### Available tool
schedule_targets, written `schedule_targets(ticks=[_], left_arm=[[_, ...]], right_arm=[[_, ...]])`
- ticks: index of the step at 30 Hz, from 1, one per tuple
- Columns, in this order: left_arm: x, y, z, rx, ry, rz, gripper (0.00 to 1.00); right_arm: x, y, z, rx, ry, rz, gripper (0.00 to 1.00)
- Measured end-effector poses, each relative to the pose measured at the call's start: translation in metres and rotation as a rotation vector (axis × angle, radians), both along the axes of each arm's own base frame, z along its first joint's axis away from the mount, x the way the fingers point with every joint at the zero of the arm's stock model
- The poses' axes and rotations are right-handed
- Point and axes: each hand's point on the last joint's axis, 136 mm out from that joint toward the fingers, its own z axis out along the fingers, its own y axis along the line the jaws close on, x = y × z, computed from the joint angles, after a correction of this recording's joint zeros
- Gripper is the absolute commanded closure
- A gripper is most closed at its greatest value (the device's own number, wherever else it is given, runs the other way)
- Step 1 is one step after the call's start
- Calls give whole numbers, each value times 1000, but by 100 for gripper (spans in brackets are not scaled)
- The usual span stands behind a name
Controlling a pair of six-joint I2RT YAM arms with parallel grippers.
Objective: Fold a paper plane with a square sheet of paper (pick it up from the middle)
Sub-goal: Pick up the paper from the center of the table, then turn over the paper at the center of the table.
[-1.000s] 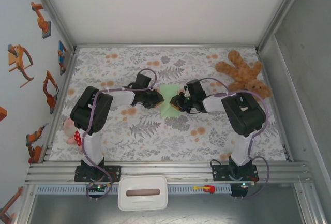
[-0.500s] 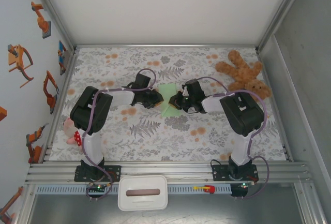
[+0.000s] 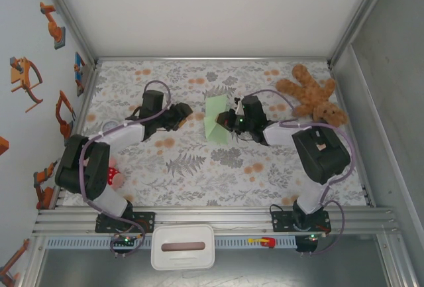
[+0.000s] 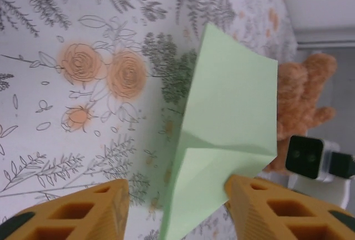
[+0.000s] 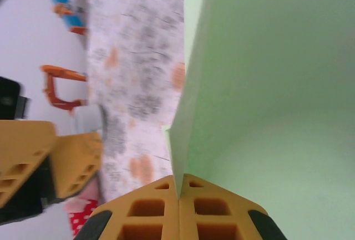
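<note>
Right pincer (image 5: 178, 187) pinches the paper sheet (image 4: 233, 107); left pincer (image 4: 176, 187) spread; white box (image 3: 162, 260) perhaps holds something brown.

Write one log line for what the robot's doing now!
left jaws: open, holding nothing | right jaws: shut on folded green paper

On my left wrist view the sheet of paper (image 4: 233, 112) hides part of the teddy bear (image 4: 302, 101), and the bottom edge cuts off its lower tip. On my right wrist view it runs off the top and right, and the tablecloth (image 5: 133, 57) is blurred.
</note>
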Motion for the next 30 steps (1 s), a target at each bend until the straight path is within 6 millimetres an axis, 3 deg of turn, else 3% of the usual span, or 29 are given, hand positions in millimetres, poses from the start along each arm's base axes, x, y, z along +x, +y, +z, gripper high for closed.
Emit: schedule_targets(ticks=[5, 8, 11, 15, 19, 25, 30], left_arm=[[-8, -7, 43, -128, -113, -28, 15], [-10, -14, 67, -218, -180, -51, 10], [-13, -22, 79, -282, -217, -80, 10], [-21, -40, 91, -335, -253, -150, 10], [-29, -53, 95, -361, -271, -207, 19], [-30, -55, 105, -387, -307, -223, 43], [-30, -56, 107, -391, -319, -230, 57]], right_arm=[[5, 9, 70, 107, -148, 36, 100], [6, 14, 106, 172, -214, 57, 100], [4, 17, 125, 226, -238, 72, 100], [0, 20, 133, 270, -221, 90, 100], [-2, 21, 138, 297, -209, 98, 100], [0, 18, 141, 315, -198, 94, 100], [4, 14, 142, 320, -199, 82, 100]])
